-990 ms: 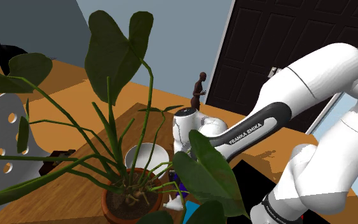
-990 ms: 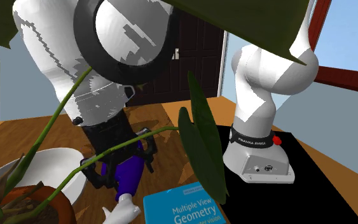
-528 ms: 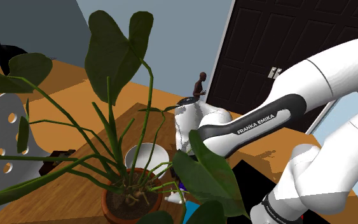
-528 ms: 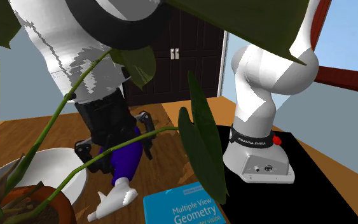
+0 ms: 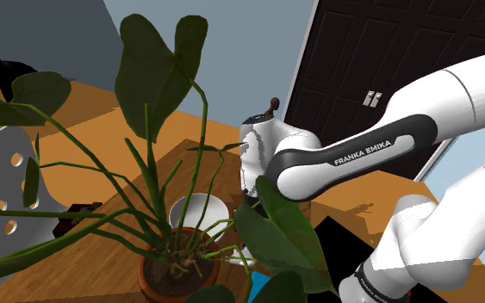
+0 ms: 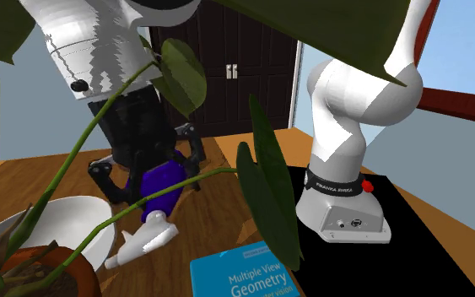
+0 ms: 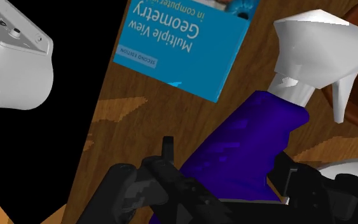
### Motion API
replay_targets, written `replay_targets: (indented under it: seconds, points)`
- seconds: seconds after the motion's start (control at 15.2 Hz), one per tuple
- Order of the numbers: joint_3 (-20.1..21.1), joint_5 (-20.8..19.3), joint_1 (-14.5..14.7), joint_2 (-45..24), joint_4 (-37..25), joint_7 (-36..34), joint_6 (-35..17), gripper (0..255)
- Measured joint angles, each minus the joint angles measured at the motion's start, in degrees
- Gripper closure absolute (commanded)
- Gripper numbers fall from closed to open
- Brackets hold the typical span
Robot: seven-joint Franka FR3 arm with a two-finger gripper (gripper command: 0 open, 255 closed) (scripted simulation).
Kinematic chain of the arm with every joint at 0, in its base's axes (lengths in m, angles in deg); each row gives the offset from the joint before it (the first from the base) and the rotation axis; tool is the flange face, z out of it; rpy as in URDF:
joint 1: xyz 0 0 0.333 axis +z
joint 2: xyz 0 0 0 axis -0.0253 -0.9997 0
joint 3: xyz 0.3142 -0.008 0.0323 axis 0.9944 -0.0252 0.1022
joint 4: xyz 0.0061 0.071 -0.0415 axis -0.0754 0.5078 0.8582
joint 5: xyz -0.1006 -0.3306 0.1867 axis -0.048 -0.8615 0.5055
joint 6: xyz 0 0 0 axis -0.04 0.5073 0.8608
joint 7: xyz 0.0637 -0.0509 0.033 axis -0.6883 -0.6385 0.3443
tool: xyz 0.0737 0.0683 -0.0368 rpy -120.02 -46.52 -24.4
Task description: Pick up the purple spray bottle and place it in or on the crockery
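Observation:
The purple spray bottle [image 6: 163, 186] with a white spray head [image 6: 142, 242] hangs tilted above the wooden table, head pointing down toward the white bowl [image 6: 76, 226]. My black gripper [image 6: 154, 171] is shut on the purple body. Seen from the wrist, the bottle [image 7: 247, 149] sits clasped between the two fingers [image 7: 170, 167], and its white head [image 7: 311, 43] points away from the hand. From the shoulder, the white bowl [image 5: 199, 210] stands beside the plant pot, just below the white hand [image 5: 262, 155]; leaves hide the bottle there.
A big potted plant [image 5: 177, 269] with long stems and leaves stands next to the bowl. A blue geometry book [image 6: 245, 273] lies near the arm's base [image 6: 345, 211]. A small dark figurine [image 5: 272, 107] stands at the table's far side, before a dark door.
The gripper has risen with the bottle, off the table and toward the bowl. The bottle has tilted more, its spray head swinging toward the second exterior view's left.

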Motion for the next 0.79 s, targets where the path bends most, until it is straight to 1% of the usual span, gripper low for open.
replay_targets:
  seconds: [0.33, 0.4, 0.66, 0.79]
  points:
    - [-0.41, 0.08, 0.02, 2.23, -1.88, -0.01, 4.09, 255]
    - [-0.5, -0.28, -0.21, 1.37, -2.96, 0.0, 4.33, 255]
    - [-0.98, -3.11, -1.78, -6.46, -11.03, -0.13, 4.82, 255]
    - [-0.81, -4.28, -1.98, -10.41, -15.76, -0.99, 5.66, 255]
